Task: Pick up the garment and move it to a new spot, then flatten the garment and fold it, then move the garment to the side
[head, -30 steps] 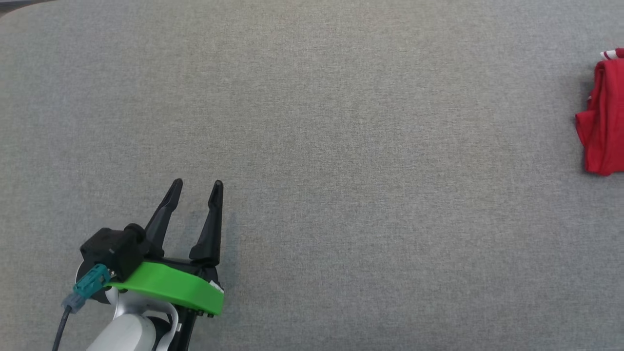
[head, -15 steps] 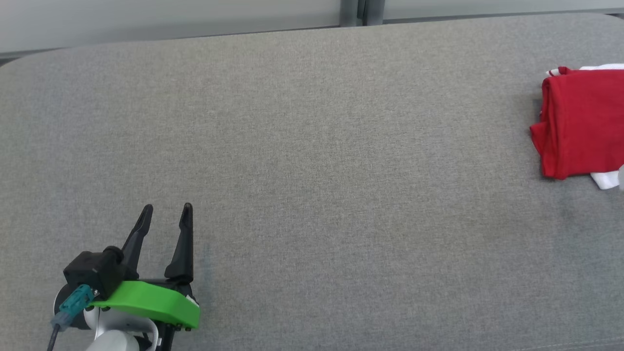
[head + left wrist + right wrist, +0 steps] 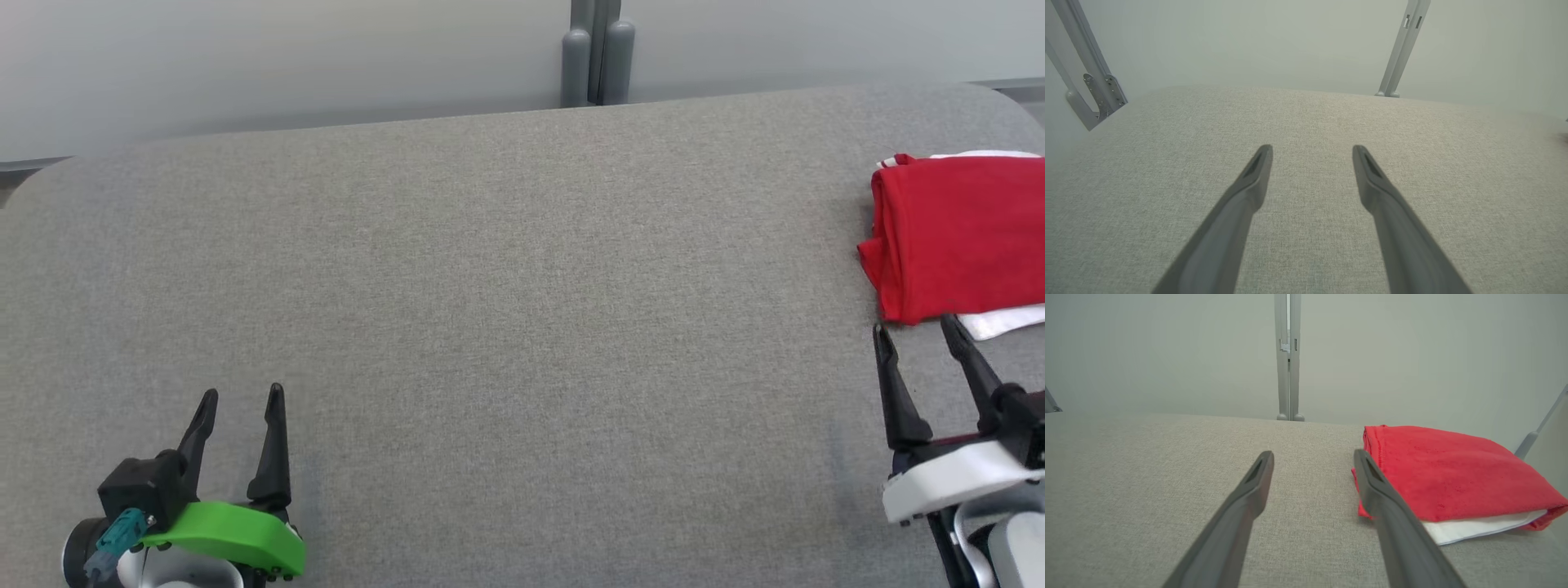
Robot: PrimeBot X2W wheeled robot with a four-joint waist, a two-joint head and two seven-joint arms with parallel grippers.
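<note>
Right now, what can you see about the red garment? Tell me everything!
The red garment is folded into a neat, flattish rectangle of soft, knit-looking cloth, with a stitched hem along one edge. A white layer peeks out beneath its near side. It lies at the right end of the grey fabric surface. Nothing grips it; the right gripper, jaws open, sits just before it.

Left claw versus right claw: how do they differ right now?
The left claw sits on a green bracket; the right claw sits on a white bracket. The left claw hangs over bare grey surface, far from the red garment; the right claw's tips lie close beside that garment's near edge. Both are open, empty, and point the same way.
</note>
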